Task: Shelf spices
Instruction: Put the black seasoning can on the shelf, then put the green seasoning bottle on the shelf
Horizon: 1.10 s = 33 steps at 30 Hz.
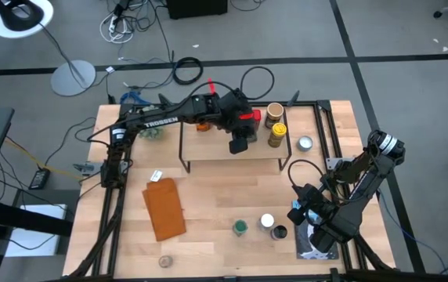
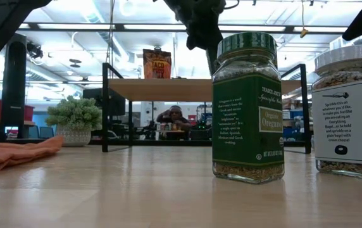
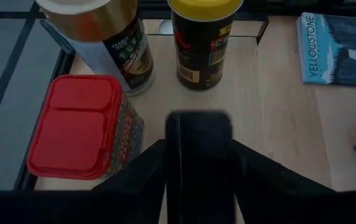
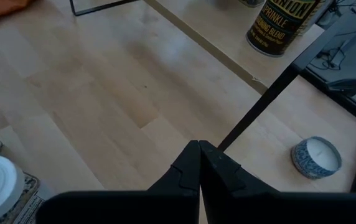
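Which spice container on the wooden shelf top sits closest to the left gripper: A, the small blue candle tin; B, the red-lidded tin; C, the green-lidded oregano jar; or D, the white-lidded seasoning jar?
B: in the left wrist view the red-lidded tin stands right beside the left gripper on the light wooden shelf, while the oregano jar stands down on the table.

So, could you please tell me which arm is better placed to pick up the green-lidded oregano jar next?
The right arm. Its gripper hangs, fingers shut, beside the oregano jar at the table's front, while the left gripper is away over the shelf.
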Tool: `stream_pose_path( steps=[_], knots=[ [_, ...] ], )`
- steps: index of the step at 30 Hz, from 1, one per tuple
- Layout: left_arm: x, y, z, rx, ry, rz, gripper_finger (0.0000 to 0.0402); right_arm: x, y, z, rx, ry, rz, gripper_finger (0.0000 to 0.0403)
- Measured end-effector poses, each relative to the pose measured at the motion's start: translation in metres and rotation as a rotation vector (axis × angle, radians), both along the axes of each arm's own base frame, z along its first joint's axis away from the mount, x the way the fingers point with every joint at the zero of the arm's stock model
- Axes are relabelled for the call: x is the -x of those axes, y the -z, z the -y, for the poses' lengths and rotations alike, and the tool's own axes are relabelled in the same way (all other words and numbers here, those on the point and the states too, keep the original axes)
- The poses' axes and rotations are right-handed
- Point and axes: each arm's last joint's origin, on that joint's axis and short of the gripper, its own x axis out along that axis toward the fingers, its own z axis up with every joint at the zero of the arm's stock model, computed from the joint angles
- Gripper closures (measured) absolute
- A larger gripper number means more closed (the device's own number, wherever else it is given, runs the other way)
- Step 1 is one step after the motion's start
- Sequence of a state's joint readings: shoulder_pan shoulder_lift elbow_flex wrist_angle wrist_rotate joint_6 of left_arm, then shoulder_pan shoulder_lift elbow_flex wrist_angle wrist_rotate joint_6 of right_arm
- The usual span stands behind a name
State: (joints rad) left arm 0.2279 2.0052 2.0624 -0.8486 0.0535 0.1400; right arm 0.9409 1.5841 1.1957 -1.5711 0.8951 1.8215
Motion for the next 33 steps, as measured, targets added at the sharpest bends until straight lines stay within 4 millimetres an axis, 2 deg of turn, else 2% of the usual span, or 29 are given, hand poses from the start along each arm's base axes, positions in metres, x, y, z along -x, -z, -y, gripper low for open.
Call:
stream_pose_path(
  steps=[11, 20, 25, 33],
  knots=[
    [-0.01, 0.014, -0.002, 0.01, -0.013, -0.014, 0.0218, 0.0, 0.0, 0.0, 0.0, 0.0, 0.0, 0.0399],
    [-0.003, -0.006, -0.001, -0.008, -0.013, 0.061, 0.0218, 0.0, 0.0, 0.0, 0.002, -0.003, -0.005, 0.0396],
    [-0.001, -0.006, 0.0, -0.002, -0.014, 0.043, 0.0218, 0.0, 0.0, 0.0, -0.001, -0.001, -0.01, 0.0398],
    [0.014, -0.025, 0.008, 0.041, -0.101, 0.062, 0.0224, 0.0, 0.0, 0.0, -0.002, -0.002, -0.012, 0.0397]
  ],
)
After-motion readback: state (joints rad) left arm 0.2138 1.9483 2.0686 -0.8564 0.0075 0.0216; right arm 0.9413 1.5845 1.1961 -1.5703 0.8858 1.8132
